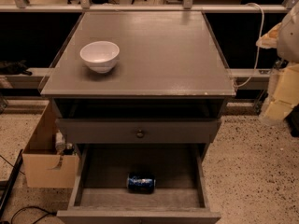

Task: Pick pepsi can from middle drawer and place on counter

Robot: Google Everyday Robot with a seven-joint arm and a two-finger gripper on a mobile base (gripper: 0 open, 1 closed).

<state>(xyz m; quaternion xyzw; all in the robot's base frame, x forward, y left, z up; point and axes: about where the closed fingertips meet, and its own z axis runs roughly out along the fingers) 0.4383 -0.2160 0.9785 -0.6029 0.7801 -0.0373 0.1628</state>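
Note:
The pepsi can is blue and lies on its side on the flat bottom of the middle drawer, near the drawer's front. The drawer is pulled out toward me, low in the view. The counter is the grey top of the cabinet above it. My gripper is at the far right edge, level with the counter, off to the cabinet's right side and far from the can. It holds nothing that I can see.
A white bowl stands on the counter's left front part. A closed drawer front with a round knob sits above the open drawer. A cardboard box stands on the floor left of the cabinet. A white cable hangs at the right.

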